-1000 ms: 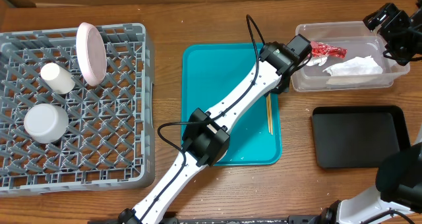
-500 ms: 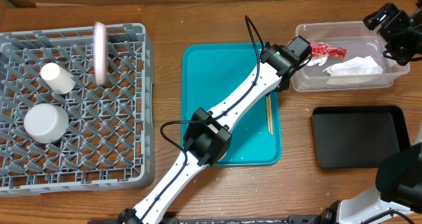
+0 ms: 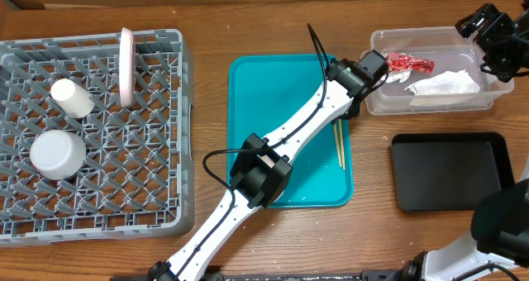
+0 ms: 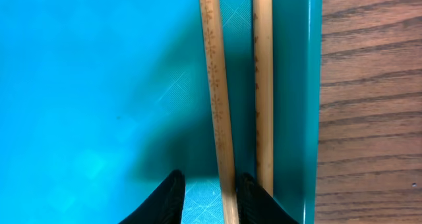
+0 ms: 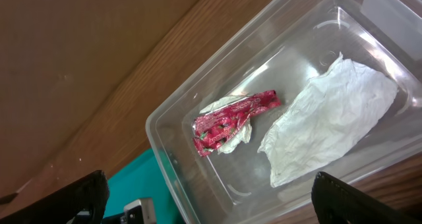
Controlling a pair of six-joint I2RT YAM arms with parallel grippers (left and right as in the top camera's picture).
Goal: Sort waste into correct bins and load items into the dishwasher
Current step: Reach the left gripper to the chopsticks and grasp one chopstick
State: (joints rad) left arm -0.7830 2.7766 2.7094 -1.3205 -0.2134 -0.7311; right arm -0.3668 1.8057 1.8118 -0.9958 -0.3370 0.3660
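Far left of our L pincer, the grey rack holds a plate on edge, a cup and a bowl. L pincer hangs over the teal tray at its right edge, fingers apart w/ one chopstick between them and the second chopstick just right. R pincer is spread wide and empty above the clear tub. The red wrapper and napkin lie inside, beneath it. The black tray lies on the table beyond the tub's near side.
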